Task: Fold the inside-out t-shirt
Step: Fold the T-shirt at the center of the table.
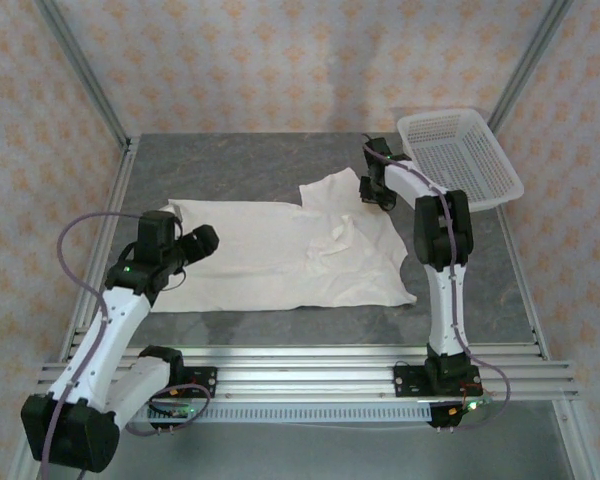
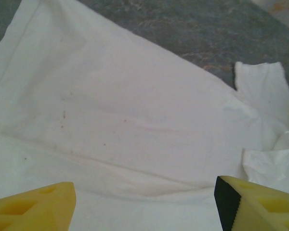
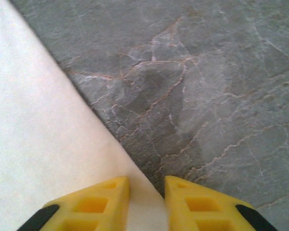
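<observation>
At the bottom of the overhead view, both arms are bolted to the metal rails along the table's near edge. The left arm rises from the lower left corner and holds the left gripper above the left end of the t-shirt. In the left wrist view its yellow fingers sit in the bottom corners, wide apart, with only flat cloth below them; it holds nothing.

The white t-shirt lies spread across the middle of the grey stone-patterned table. It is mostly smooth, with a crumpled patch right of centre and a sleeve pointing toward the top of the frame.

Further up, the right arm reaches from the lower right and sets the right gripper at the sleeve's right edge. In the right wrist view its fingers stand close together at the bottom, with the shirt's edge running into the narrow gap between them; whether they pinch it I cannot tell.

At the upper right, a white mesh basket sits at the table's far corner, apart from the shirt.
</observation>
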Motion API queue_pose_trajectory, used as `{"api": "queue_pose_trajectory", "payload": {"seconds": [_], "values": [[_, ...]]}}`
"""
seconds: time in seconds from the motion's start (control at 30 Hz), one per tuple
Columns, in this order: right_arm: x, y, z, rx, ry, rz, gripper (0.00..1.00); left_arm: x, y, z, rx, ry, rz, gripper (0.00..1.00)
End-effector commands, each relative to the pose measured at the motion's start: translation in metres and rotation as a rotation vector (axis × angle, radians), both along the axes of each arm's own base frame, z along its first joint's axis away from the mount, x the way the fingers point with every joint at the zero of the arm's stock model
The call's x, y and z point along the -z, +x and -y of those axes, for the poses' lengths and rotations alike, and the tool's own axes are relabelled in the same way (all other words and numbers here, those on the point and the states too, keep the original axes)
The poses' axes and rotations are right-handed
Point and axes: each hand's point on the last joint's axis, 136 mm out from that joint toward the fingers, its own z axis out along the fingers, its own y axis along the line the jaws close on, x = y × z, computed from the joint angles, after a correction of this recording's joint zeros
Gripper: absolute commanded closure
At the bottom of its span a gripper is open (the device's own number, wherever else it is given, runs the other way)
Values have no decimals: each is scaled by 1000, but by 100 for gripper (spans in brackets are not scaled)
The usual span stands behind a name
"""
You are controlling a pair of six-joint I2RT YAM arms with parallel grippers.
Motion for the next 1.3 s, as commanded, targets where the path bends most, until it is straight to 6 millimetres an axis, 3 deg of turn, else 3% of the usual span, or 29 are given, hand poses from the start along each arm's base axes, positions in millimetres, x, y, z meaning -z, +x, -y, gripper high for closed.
{"api": "queue_pose_trajectory", "payload": {"seconds": [0.0, 0.23, 0.4, 0.7, 0.9, 1.07, 1.27], "values": [[10, -12, -4, -1, 46, -79, 88, -9, 16, -8, -91, 0, 2, 22], [-58, 6, -7, -18, 109, 113, 100, -17, 56, -35, -235, 82, -22, 23], [-94, 2, -18, -19, 218, 240, 100, 9, 94, -53, -278, 96, -72, 25], [-84, -11, -18, -37, 230, 238, 100, 50, 156, -89, -311, 63, -243, 25], [-79, -13, -21, -65, 232, 227, 100, 84, 192, -124, -352, 11, -321, 28], [-80, -13, -18, -62, 220, 227, 100, 100, 208, -141, -362, 2, -378, 34], [-79, -13, -17, -56, 222, 222, 100, 114, 211, -153, -373, -9, -425, 42]]}}
